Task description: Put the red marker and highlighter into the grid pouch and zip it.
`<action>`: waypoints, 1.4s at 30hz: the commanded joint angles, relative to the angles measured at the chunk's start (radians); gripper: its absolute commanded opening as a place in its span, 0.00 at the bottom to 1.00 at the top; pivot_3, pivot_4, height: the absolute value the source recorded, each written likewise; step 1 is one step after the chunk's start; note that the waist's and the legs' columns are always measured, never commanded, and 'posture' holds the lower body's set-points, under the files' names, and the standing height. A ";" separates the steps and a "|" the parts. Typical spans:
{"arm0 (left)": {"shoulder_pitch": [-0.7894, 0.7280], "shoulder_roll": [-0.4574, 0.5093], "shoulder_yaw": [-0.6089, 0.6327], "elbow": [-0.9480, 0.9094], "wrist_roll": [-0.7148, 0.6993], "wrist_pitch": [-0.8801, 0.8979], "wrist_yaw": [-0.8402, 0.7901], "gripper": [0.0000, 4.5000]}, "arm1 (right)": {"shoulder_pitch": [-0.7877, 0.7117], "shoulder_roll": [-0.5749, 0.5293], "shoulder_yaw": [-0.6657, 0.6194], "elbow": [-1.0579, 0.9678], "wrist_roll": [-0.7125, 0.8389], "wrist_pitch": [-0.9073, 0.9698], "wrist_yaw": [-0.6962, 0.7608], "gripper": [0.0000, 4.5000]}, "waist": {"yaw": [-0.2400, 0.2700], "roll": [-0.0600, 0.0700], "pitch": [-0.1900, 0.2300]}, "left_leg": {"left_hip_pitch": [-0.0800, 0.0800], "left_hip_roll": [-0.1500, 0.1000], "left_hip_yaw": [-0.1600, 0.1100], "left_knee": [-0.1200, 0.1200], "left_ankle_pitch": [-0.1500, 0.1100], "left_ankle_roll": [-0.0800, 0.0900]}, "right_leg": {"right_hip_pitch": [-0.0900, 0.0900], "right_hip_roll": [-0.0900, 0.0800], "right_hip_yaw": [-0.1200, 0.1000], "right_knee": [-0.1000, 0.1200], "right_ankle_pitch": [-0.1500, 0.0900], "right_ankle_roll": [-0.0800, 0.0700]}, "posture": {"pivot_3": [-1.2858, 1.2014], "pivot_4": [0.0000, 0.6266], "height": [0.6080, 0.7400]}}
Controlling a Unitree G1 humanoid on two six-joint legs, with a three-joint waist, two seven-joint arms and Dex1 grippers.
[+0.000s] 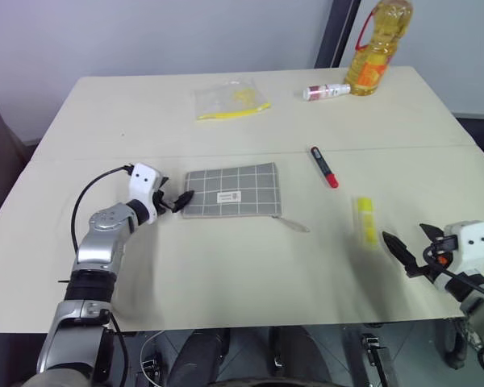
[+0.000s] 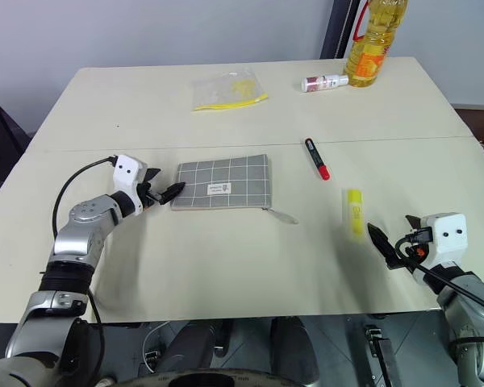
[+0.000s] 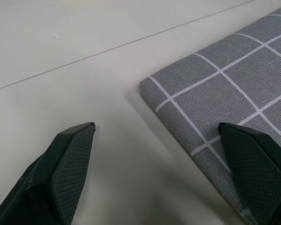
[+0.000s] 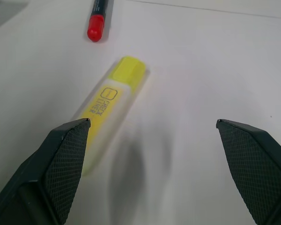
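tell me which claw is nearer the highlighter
Right. The right claw is open just short of the highlighter, not touching it. The left claw is open at the far end of the grid pouch, across the table.

Bright, even overhead light; soft shadow beside highlighter (image 4: 110, 110); wrist views slightly soft up close.

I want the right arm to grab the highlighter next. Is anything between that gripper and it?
Nothing visible. The open right gripper hangs just short of the highlighter, with only bare table between them. The marker lies beyond it.
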 commanded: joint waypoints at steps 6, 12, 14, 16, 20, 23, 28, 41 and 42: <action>-0.015 0.005 0.027 -0.018 -0.009 -0.013 0.008 0.99 | -0.024 -0.001 -0.011 0.000 0.005 -0.021 -0.001 1.00 | 0.000 0.000 0.000 | 0.000 0.000 0.000 0.000 0.000 0.000 | 0.000 0.000 0.000 0.000 0.000 0.000 | 0.52 0.24 1.00; 0.008 0.027 0.041 -0.033 -0.001 -0.015 0.018 0.99 | -0.093 -0.030 0.025 0.011 -0.001 -0.009 0.010 1.00 | -0.003 0.000 0.000 | 0.000 0.000 0.000 0.001 0.000 0.000 | 0.000 0.000 0.000 0.000 0.000 0.000 | 0.52 0.24 1.00; 0.022 0.039 0.056 -0.048 -0.007 -0.018 0.022 0.99 | -0.152 -0.046 0.060 0.013 -0.003 0.004 0.015 1.00 | -0.005 0.000 0.000 | 0.001 0.000 0.000 0.001 0.000 0.000 | 0.000 0.000 0.000 0.000 0.000 0.000 | 0.52 0.24 1.00; 0.036 0.051 0.069 -0.064 -0.008 -0.021 0.026 0.99 | -0.211 -0.056 0.105 0.020 -0.007 0.015 0.020 1.00 | -0.005 0.000 0.000 | 0.000 0.000 0.000 0.001 0.000 0.000 | 0.000 0.000 0.000 0.000 0.000 0.000 | 0.52 0.24 1.00; 0.088 0.071 0.097 -0.112 -0.012 -0.020 0.034 0.99 | -0.325 -0.061 0.205 0.038 -0.026 0.030 0.034 1.00 | -0.007 0.000 0.000 | 0.000 0.000 0.000 0.001 0.000 0.000 | 0.000 0.000 0.000 0.000 0.000 0.000 | 0.52 0.24 1.00; 0.177 0.086 0.122 -0.203 -0.031 -0.007 0.019 0.99 | -0.423 -0.043 0.310 0.043 -0.042 0.050 0.043 1.00 | -0.006 0.000 0.000 | 0.000 0.000 0.000 0.001 0.000 0.000 | 0.000 0.000 0.000 0.000 0.000 0.000 | 0.52 0.24 1.00; 0.272 0.140 0.126 -0.295 -0.014 -0.026 -0.006 1.00 | -0.530 -0.001 0.474 0.066 -0.090 0.093 0.040 0.70 | -0.004 0.000 0.000 | 0.000 0.000 0.000 0.001 0.000 0.000 | 0.000 0.000 0.000 0.000 0.000 0.000 | 0.52 0.24 1.00; 0.180 0.288 -0.016 -0.045 0.130 -0.349 -0.214 1.00 | -0.753 0.173 0.652 0.274 -0.314 0.164 -0.170 0.01 | -0.002 0.001 0.000 | 0.000 0.000 0.000 -0.001 0.000 0.000 | -0.003 0.000 0.000 0.000 0.000 -0.001 | 0.52 0.24 1.00; 0.162 0.295 -0.033 -0.014 0.145 -0.384 -0.233 1.00 | -0.766 0.181 0.660 0.293 -0.329 0.169 -0.182 0.01 | -0.002 0.000 0.000 | 0.000 0.000 0.000 -0.001 0.000 0.000 | -0.004 0.000 0.000 0.000 0.000 -0.001 | 0.52 0.24 1.00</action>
